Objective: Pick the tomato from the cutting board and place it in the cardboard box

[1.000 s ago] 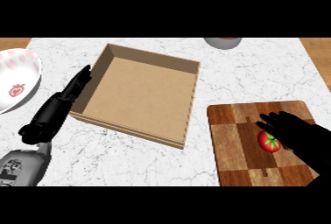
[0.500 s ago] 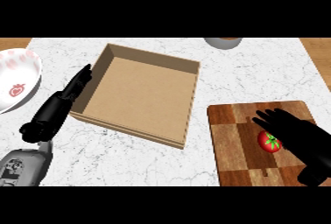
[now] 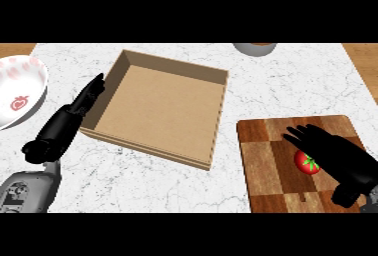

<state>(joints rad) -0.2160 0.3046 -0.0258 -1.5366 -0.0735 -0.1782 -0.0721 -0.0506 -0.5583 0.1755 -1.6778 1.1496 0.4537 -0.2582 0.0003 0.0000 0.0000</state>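
A red tomato with a green stem lies on the wooden cutting board at the right. My right hand hangs over its right side, fingers spread and pointing up-left, partly covering it; the fingers are not curled round it. The open cardboard box sits in the middle of the counter with nothing inside. My left hand rests open along the box's left wall, fingers straight and pointing up.
A white bowl with a small red fruit printed on it sits at the far left edge. A grey dish shows at the top edge. Bare marble counter lies between the box and the board.
My right hand has crept a little up and left over the tomato, covering more of it. The left hand, box and tomato have not moved.
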